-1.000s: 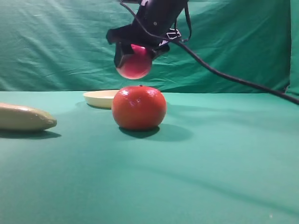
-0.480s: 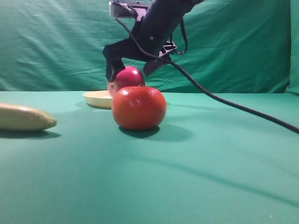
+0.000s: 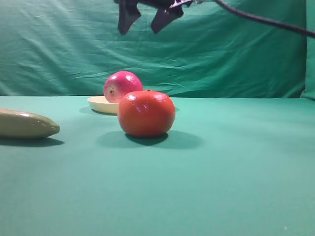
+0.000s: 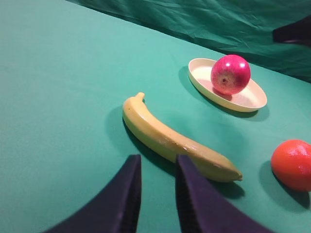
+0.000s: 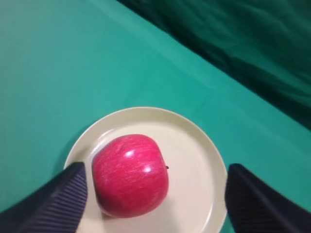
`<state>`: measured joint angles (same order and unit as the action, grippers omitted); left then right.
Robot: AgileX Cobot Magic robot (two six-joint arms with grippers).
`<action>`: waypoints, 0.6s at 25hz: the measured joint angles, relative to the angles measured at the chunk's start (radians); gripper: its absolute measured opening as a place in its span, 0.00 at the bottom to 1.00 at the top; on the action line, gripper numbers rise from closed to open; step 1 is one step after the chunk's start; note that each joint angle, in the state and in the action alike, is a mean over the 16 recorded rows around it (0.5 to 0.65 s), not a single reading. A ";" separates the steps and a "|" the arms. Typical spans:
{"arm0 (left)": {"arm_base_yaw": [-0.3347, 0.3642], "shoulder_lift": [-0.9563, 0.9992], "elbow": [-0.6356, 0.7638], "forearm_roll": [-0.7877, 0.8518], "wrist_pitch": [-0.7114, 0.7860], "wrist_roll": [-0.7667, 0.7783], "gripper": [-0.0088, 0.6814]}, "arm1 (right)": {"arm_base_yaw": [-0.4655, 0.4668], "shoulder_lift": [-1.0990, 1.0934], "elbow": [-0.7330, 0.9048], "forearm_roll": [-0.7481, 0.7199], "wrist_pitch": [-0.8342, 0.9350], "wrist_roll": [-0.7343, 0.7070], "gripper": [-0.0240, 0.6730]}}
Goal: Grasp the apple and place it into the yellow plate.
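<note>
The right gripper (image 3: 146,18) hangs high above the far side of the table, its two dark fingers (image 5: 53,201) spread wide with nothing between them; from its own camera they frame the plate from above, one at each lower corner of the view. The apple (image 5: 130,175) sits free inside the yellow plate (image 5: 194,145), resting toward the left part of the dish, clear of both fingers. In the high view the apple (image 3: 122,86) shows above the plate's (image 3: 101,103) rim, at the far middle of the green table (image 3: 221,172).

The left gripper (image 4: 156,194) is low at the near left, its two dark fingers close together with only a narrow gap and nothing in it; whether they are fully closed is hard to judge, since only the tips show. Just beyond them lies a banana (image 4: 170,138), its length running from far left to near right. An orange-red round fruit (image 3: 146,113) stands nearer the high camera than the plate, partly hiding its right rim. A green cloth backdrop (image 3: 246,49) hangs behind the table.
</note>
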<state>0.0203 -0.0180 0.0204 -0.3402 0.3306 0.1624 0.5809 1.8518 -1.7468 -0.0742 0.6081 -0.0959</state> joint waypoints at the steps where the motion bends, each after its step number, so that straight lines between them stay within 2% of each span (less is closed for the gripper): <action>1: 0.000 0.000 0.000 0.000 0.000 0.000 0.24 | 0.000 -0.025 0.004 -0.004 0.022 0.008 0.18; 4: 0.000 0.000 0.000 0.000 0.000 0.000 0.24 | 0.000 -0.102 0.029 -0.010 0.075 0.033 0.08; 6: 0.000 0.000 0.000 0.000 0.000 0.000 0.24 | 0.000 -0.156 0.059 -0.011 0.096 0.050 0.05; 15: 0.000 0.000 0.000 0.000 0.000 0.000 0.24 | 0.000 -0.448 0.315 -0.002 0.083 0.099 0.03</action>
<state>0.0203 -0.0180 0.0204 -0.3402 0.3306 0.1624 0.5809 1.4036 -1.4320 -0.0766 0.6914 0.0035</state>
